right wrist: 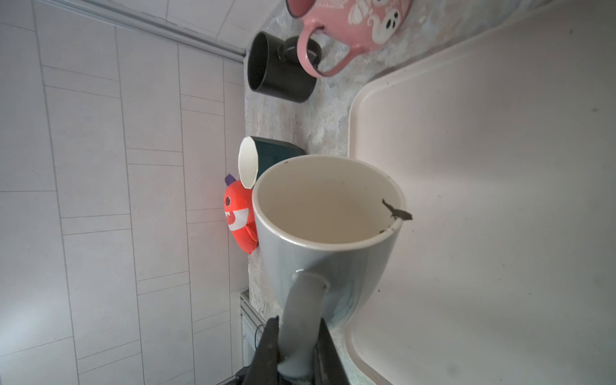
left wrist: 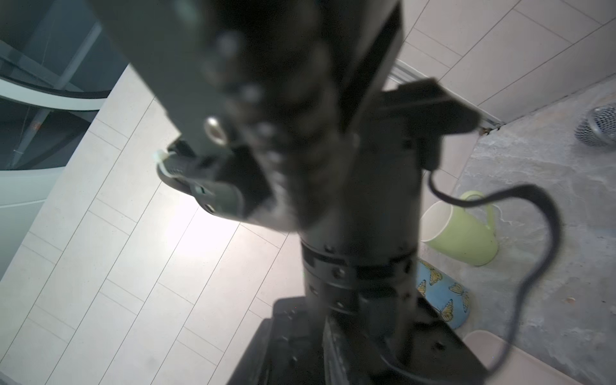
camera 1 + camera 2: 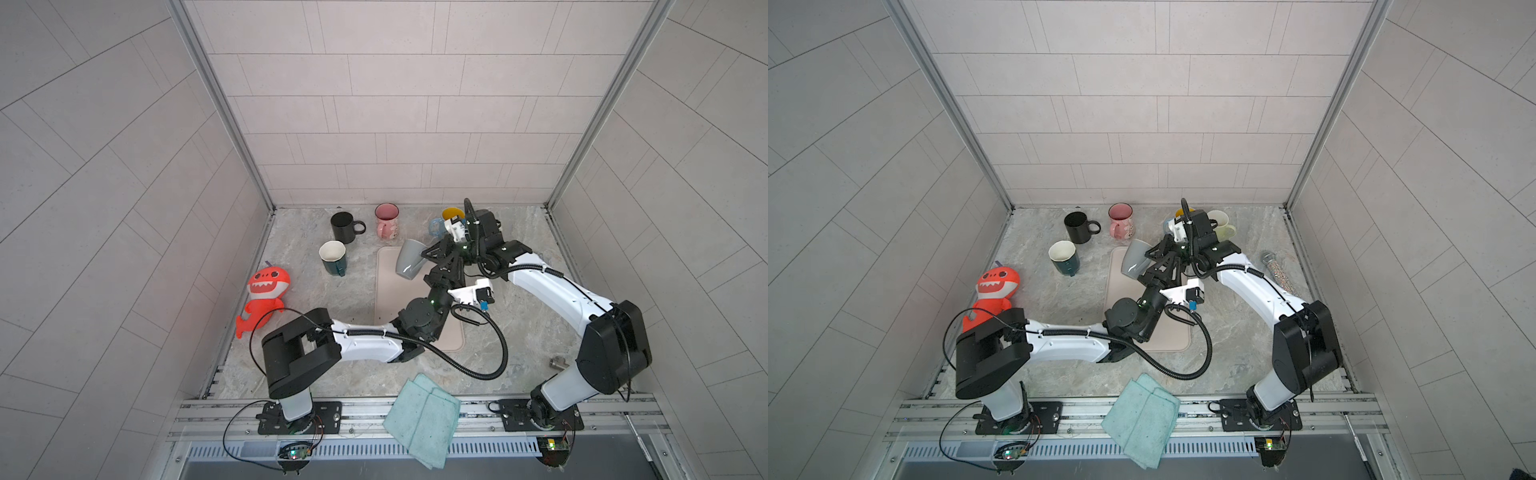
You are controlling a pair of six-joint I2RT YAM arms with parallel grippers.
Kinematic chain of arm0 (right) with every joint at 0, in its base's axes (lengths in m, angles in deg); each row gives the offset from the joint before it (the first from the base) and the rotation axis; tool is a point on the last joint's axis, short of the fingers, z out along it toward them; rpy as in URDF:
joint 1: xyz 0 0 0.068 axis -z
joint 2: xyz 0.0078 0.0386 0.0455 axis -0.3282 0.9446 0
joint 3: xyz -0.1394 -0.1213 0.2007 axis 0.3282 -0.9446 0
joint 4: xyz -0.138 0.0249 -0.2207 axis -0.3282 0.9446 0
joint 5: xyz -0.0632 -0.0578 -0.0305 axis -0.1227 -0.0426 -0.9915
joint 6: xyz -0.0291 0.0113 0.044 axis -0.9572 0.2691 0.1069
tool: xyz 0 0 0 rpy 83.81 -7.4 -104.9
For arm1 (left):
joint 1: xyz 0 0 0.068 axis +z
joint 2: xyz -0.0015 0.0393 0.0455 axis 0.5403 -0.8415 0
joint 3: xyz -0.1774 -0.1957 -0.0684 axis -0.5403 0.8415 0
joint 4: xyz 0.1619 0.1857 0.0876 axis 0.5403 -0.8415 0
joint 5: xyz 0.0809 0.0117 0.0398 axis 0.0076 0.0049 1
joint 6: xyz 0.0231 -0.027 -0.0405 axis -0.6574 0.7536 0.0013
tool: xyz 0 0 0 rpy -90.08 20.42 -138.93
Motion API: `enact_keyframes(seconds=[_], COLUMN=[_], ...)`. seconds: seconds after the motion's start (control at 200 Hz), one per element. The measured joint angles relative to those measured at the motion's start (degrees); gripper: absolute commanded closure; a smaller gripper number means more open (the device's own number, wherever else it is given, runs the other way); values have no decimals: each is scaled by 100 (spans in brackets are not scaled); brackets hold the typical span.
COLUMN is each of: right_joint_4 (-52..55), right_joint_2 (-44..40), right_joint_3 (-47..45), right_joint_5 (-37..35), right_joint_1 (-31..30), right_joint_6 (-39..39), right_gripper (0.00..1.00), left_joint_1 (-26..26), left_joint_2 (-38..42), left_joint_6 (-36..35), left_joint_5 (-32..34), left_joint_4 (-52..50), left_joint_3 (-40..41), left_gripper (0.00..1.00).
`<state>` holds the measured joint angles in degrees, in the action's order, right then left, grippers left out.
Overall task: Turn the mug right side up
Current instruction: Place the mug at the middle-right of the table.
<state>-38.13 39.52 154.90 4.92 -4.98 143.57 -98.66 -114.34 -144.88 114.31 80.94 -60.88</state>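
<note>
Red toy (image 3: 262, 297) lies at the left edge of the surface (image 3: 519, 332). Green mug (image 3: 333, 257), black mug (image 3: 343, 227) and pink mug (image 3: 387, 220) stand upright. Grey mug (image 3: 409, 259) is tilted over the far end of the tray (image 3: 386, 307). Left hand (image 3: 442, 266) is just beside it; its grip cannot be told. Right hand (image 1: 296, 328) is clenched on the mug's handle.

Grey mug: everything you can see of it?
The grey glazed mug looks ceramic: tapered toward the base, cream inside, with one loop handle and a dark fleck on the rim. It is empty and lies roughly on its side over the flat beige tray. The right gripper is shut on the handle. Whether the mug touches the tray can't be told.
</note>
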Motion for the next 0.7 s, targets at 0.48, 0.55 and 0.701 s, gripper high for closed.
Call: enact_keyframes(seconds=[0.48, 0.55, 0.701], right_joint_4=[256, 358, 555], right_joint_2=[52, 68, 105], right_joint_3=[-15, -11, -11], right_joint_5=[-127, -219, -424], right_joint_1=[74, 140, 308], right_joint_6=[-439, -573, -817], right_gripper=[100, 100, 100], left_joint_1=[33, 44, 76], left_joint_2=[136, 269, 632], left_joint_6=[-76, -50, 52], left_joint_5=[509, 734, 1158], left_joint_4=[42, 46, 63], left_joint_3=[2, 15, 120], left_gripper=[75, 75, 75])
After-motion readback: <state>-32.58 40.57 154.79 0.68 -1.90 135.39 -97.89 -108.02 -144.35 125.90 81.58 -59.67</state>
